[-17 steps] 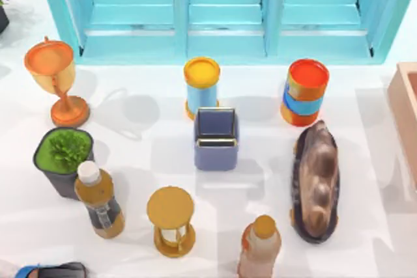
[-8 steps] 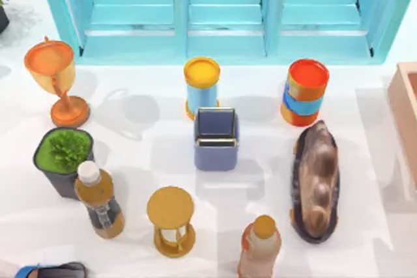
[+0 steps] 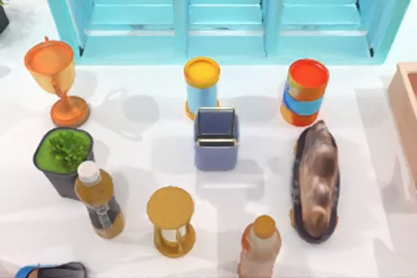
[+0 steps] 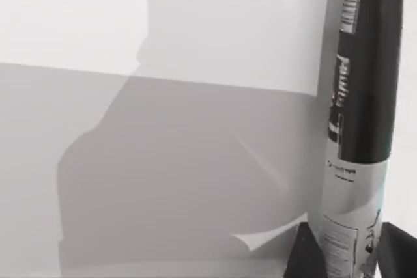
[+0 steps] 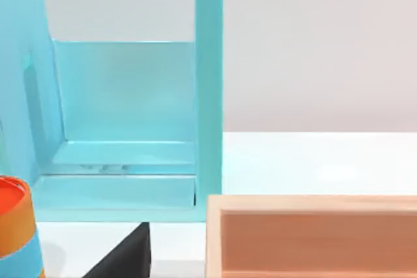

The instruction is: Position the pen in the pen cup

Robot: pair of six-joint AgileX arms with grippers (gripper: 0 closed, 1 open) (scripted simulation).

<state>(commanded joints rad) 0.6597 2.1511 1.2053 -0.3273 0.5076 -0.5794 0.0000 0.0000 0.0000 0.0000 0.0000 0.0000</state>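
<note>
The pen cup (image 3: 215,154) is a periwinkle-blue rounded-square holder standing upright at the table's middle, its dark inside split by a divider. In the left wrist view the pen (image 4: 361,96), black along one stretch with white print and white along the other, runs out from between two dark fingers (image 4: 301,257). My left gripper (image 4: 348,255) is shut on the pen's white end, over bare white table with shadow on it. A dark part of my right gripper (image 5: 124,258) shows near the back right corner, facing the cyan shelf (image 5: 130,128).
Around the cup stand a yellow-lidded can (image 3: 201,86), an orange can (image 3: 305,91), a long brown shell (image 3: 316,180), an hourglass (image 3: 171,221), two bottles (image 3: 98,198) (image 3: 260,245), a potted plant (image 3: 62,159) and a goblet (image 3: 55,79). A wooden tray (image 3: 407,118) lies at the right edge.
</note>
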